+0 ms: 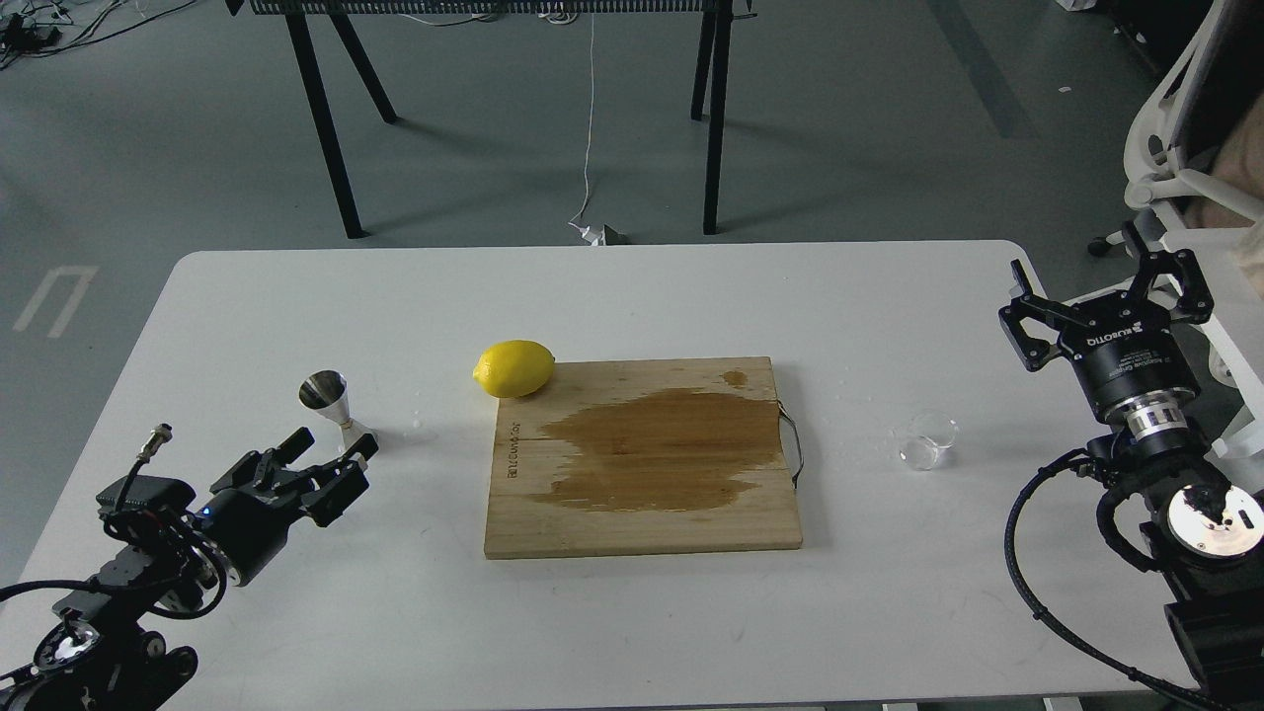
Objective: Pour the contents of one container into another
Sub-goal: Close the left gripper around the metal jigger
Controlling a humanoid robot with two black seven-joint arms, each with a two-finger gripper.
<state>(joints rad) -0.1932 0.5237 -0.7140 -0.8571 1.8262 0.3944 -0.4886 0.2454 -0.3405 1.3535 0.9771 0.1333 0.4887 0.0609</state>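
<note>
Bench [296,612]: white, rounded corners, fills most of the view; grey floor and black frame legs behind it.
Board [642,459]: wooden cutting board at centre of bench, lying flat, w/ a big dark wet patch across its middle and a small cord loop on its right edge.
Right arm: comes in from the right edge; right gripper [1104,293] hangs over the bench's right edge, fingers spread wide apart, nothing between them.
Left arm: comes in from bottom left; left gripper [326,466] is low over the bench, pointing toward the jigger, fingers parted w/ nothing held (tips just beside the jigger's base, contact unclear).
Lemon [513,368]: yellow, at the board's far-left corner, touching or overlapping its edge.
Jigger [334,403]: shiny steel, hourglass shape, standing on the bench left of the board, near the lemon.
Glass cup [929,440]: small, clear, on the bench right of the board, well apart from the jigger, closer to the right gripper but not touching it; contents can't be told.
</note>
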